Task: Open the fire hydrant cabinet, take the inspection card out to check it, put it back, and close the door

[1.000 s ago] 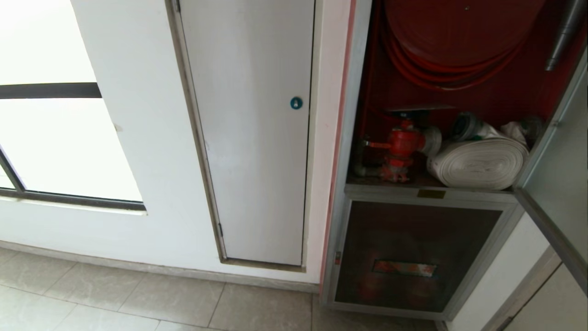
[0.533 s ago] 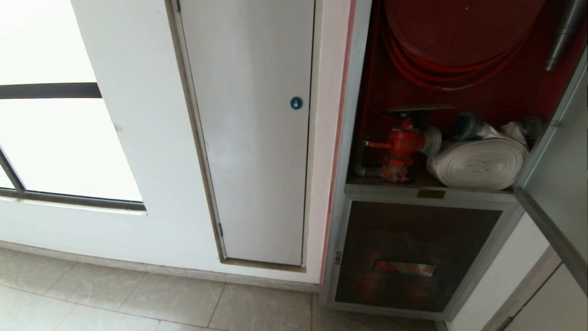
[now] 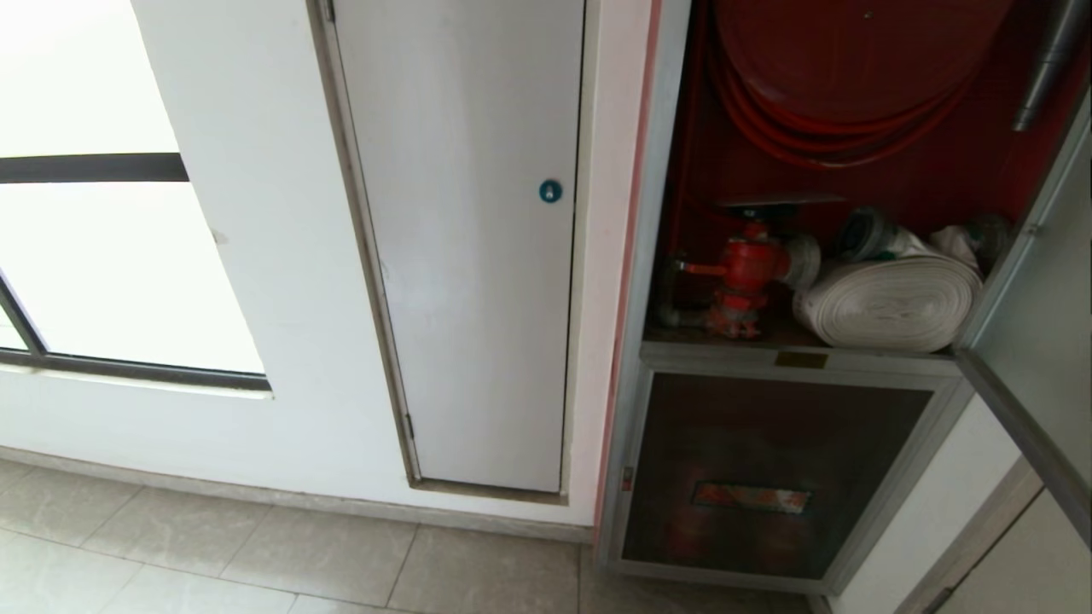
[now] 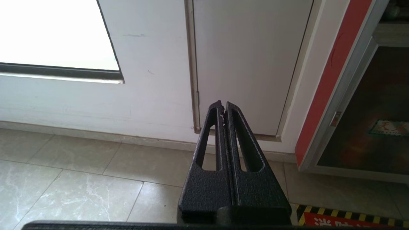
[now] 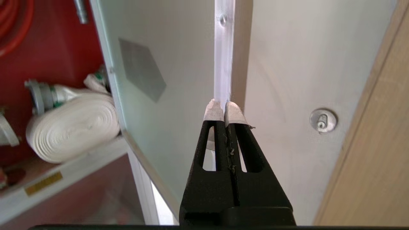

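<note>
You see the fire hydrant cabinet (image 3: pixel 674 170) open above the tiled floor (image 3: pixel 256 554), with both pincers, left pincer (image 4: pixel 223 105) and right pincer (image 5: pixel 224 107), closed and empty.

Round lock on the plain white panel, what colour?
Blue: the round lock shows best in the head view, on the white panel.

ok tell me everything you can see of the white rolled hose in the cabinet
The white rolled hose is a flat, fabric-looking hose wound into a tight coil. It lies on its side on the shelf of the open fire hydrant cabinet, to the right of the red hydrant valve and below the red coiled hose. A metal coupling sits at its back end. No gripper touches it.
</note>
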`<state>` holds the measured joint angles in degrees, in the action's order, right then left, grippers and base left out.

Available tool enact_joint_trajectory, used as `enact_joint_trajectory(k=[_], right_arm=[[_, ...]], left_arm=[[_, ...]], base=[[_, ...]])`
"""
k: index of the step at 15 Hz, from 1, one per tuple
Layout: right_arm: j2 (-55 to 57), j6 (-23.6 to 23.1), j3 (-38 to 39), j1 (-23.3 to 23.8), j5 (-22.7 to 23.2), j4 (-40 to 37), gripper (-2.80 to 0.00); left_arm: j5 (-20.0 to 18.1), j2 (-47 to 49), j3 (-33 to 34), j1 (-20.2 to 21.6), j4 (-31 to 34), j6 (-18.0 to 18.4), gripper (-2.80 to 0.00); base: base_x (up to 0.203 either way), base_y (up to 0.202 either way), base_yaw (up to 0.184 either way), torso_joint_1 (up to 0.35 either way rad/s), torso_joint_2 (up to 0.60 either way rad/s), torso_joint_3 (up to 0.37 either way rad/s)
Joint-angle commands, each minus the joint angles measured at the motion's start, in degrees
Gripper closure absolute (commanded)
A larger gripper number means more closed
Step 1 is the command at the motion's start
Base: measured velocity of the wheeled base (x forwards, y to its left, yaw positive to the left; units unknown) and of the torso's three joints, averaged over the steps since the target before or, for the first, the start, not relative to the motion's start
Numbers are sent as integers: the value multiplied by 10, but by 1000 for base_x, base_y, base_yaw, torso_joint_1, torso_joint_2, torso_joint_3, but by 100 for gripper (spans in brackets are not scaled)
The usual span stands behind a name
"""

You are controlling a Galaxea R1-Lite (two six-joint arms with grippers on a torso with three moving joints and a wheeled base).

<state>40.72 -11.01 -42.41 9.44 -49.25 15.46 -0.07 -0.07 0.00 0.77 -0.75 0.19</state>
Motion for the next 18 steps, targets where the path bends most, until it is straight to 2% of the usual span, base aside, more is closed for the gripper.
enact_joint_trajectory(k=[1, 5, 6, 7, 10, 18], right_arm=[[27, 10, -12, 47, 14, 1, 0], [45, 54, -16, 184, 138, -3, 0], [52, 61, -18, 205, 162, -3, 0], [56, 65, -17, 223, 175, -2, 0], [62, 88, -13, 314, 227, -1, 0], [68, 135, 3, 402, 287, 1, 0]], left_arm=[[0, 0, 4, 0, 0, 0, 0], [0, 0, 4, 0, 0, 0, 0], [0, 0, 4, 0, 0, 0, 0], [0, 0, 4, 0, 0, 0, 0], [0, 0, 4, 0, 0, 0, 0], [0, 0, 4, 0, 0, 0, 0]], base=[[0, 0, 0, 0, 0, 0], [0, 0, 0, 0, 0, 0], [0, 0, 0, 0, 0, 0], [0, 0, 0, 0, 0, 0], [0, 0, 0, 0, 0, 0], [0, 0, 0, 0, 0, 0]])
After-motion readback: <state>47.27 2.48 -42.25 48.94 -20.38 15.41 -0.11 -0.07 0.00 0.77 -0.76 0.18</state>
